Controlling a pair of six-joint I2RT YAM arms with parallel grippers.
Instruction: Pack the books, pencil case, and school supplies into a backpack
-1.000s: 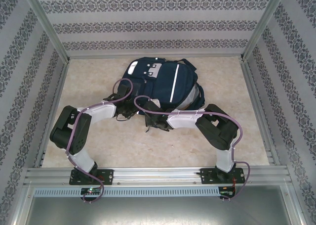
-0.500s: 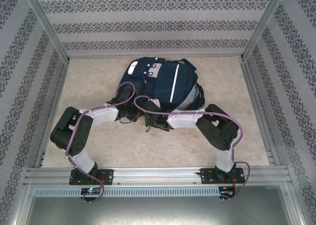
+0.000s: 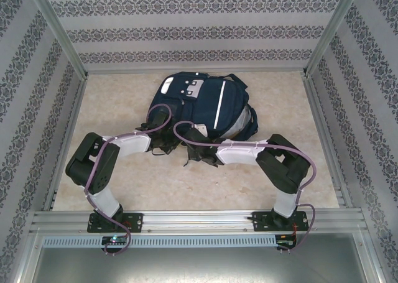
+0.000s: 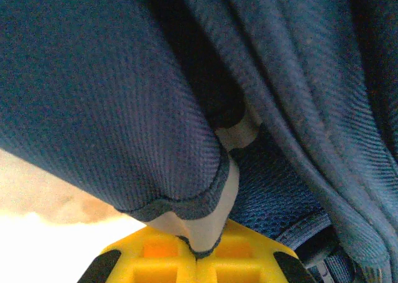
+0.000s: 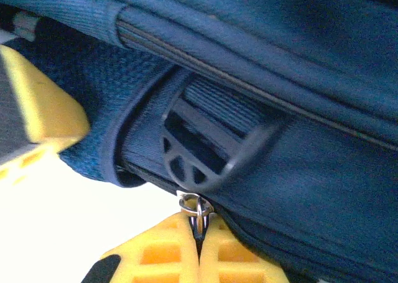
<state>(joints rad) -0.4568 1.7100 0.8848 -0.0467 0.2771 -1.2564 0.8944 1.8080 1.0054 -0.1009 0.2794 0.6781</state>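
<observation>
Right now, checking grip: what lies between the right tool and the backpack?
A metal zipper pull on the backpack, pinched in the right tool; right wrist view.

One backpack [image 3: 205,102]. Two arms, the left arm [image 3: 127,143] and the right arm [image 3: 239,153]. Two pincers, the left pincer [image 4: 198,258] and the right pincer [image 5: 199,252]. One buckle [image 5: 199,152]. One zip pull [image 5: 197,209].

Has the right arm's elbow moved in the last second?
Yes. The right arm's elbow has swung outward, closer to the table's right rail; the backpack stayed put.
</observation>
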